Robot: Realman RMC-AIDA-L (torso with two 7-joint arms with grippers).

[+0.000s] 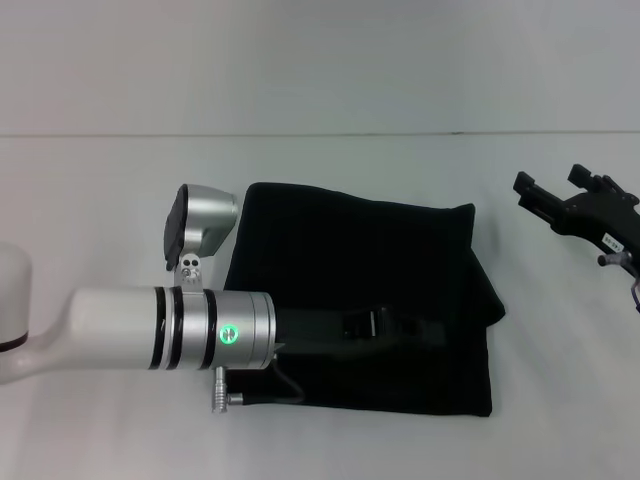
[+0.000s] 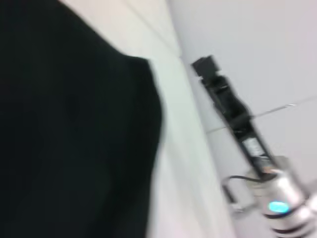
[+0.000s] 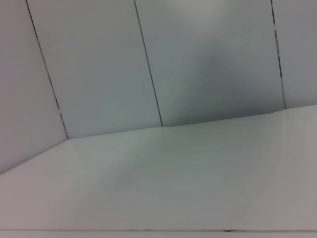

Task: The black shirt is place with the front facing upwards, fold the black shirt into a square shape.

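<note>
The black shirt (image 1: 370, 270) lies on the white table as a folded, roughly square shape, with one thicker layer bulging out along its right side. No lettering shows on it. My left arm reaches across its lower half, and the left gripper (image 1: 405, 326) sits low over the cloth, black against black. The left wrist view shows the black shirt (image 2: 69, 124) close up, filling one side of the picture. My right gripper (image 1: 553, 190) is off the shirt to the right, lifted clear, open and holding nothing. It also appears far off as the right gripper (image 2: 207, 66) in the left wrist view.
The white table (image 1: 110, 200) runs back to a white wall (image 1: 320, 60). The right wrist view shows only the table (image 3: 188, 188) and the panelled wall (image 3: 99, 64).
</note>
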